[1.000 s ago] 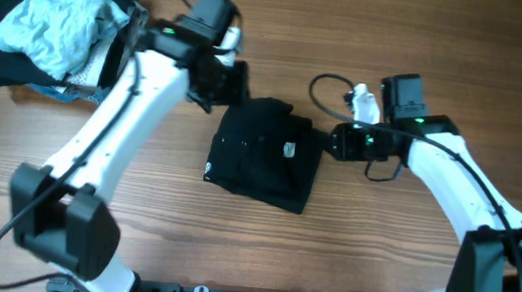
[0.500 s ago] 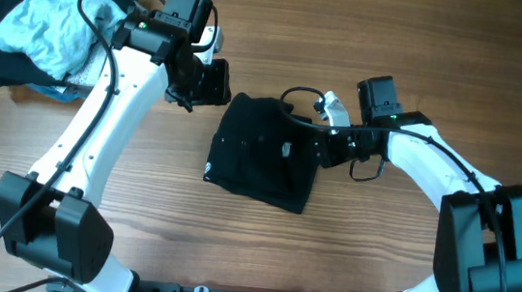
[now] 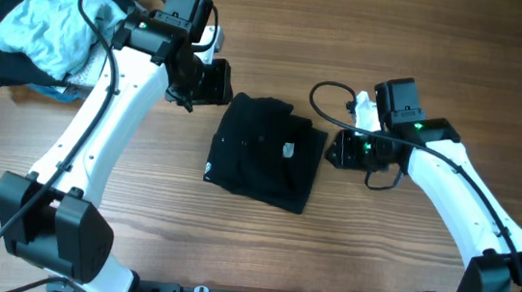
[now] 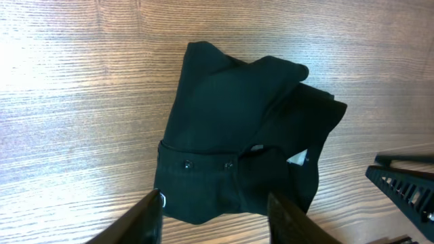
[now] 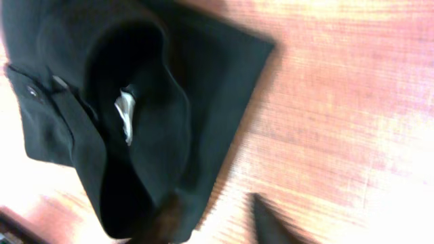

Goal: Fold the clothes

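A black garment [image 3: 265, 151] lies folded into a rough square at the table's middle, with tiny white marks and a small white label [image 3: 289, 150]. My left gripper [image 3: 211, 82] is open and empty, hovering off the garment's upper left corner. In the left wrist view its fingers [image 4: 215, 217] straddle the garment's near edge [image 4: 237, 135] from above. My right gripper [image 3: 338, 149] is open beside the garment's right edge. In the blurred right wrist view its fingers [image 5: 217, 227] are apart, one at the cloth's edge [image 5: 135, 102].
A pile of clothes sits at the back left corner: a crumpled pale blue garment [image 3: 56, 13] on top of black fabric [image 3: 8, 56]. The wooden table [image 3: 136, 220] extends in front of the folded garment.
My left arm drew back up and to the left, off the garment, then held still. My right gripper reached onto the garment's right side, then pulled back to its right edge.
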You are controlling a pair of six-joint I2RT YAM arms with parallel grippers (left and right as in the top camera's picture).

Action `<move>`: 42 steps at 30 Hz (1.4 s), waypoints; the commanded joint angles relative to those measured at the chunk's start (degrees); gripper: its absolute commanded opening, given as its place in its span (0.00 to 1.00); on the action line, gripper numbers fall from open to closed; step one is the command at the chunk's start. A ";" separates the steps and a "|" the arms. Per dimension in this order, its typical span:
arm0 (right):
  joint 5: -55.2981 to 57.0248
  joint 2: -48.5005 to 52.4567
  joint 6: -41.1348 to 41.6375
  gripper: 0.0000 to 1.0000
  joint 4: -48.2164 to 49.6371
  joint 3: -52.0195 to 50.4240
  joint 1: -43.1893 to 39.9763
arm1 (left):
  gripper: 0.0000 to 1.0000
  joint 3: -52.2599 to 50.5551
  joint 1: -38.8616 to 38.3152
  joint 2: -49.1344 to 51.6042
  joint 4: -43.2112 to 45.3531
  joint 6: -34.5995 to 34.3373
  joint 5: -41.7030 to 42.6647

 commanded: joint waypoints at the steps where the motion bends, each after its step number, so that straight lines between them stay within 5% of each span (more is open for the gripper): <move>1: -6.01 2.97 -9.44 0.59 7.34 -1.46 0.09 | 0.52 0.37 -0.37 -0.09 0.09 0.87 -0.13; 6: -10.01 12.50 -10.60 0.59 17.62 -1.51 0.09 | 0.52 0.37 -0.37 -0.09 0.04 0.87 -0.13; 8: -14.08 15.78 -13.68 0.44 18.21 -1.51 0.09 | 0.53 0.37 -0.37 -0.09 0.07 0.85 -0.13; 10: -14.29 15.32 -15.06 0.15 17.77 -1.49 0.09 | 0.53 0.37 -0.37 -0.09 0.07 0.85 -0.13; 12: -14.56 13.31 -14.86 0.04 17.62 -1.44 -0.13 | 0.54 0.37 -0.37 -0.09 0.11 0.87 -0.13; 19: -6.62 -4.33 -0.92 0.04 5.73 -0.55 -0.42 | 0.56 0.37 -0.37 -0.09 0.31 0.87 -0.15; 25: 3.69 -0.44 3.61 0.04 -2.01 -0.87 -0.42 | 0.58 0.37 -0.37 -0.09 1.14 0.85 -0.13; 26: 5.88 1.07 6.64 0.10 -2.01 -1.01 -0.42 | 0.59 0.37 -0.37 -0.09 1.11 0.85 -0.13; 27: 8.00 2.27 8.98 0.35 -2.01 -0.98 -0.42 | 0.59 0.37 -0.37 -0.09 0.90 0.87 -0.13; 28: 10.19 3.30 9.86 0.41 -1.95 -0.96 -0.42 | 0.60 0.37 -0.37 -0.09 0.39 0.87 -0.13; 31: 12.87 2.34 9.94 0.40 -1.55 1.25 -1.07 | 0.57 0.37 -0.37 -0.09 -1.79 1.09 -0.85; 35: -10.97 -1.75 -2.14 0.20 7.10 4.50 -1.16 | 0.23 0.37 -0.37 -0.09 -3.85 1.05 -6.19; 38: -16.37 1.20 15.37 0.06 15.85 4.28 0.22 | 0.17 0.37 -0.31 -0.09 -3.08 0.79 -6.12; 42: -15.28 12.33 28.48 0.09 17.81 4.28 4.81 | 0.23 0.37 -0.33 0.39 -3.41 0.63 -4.20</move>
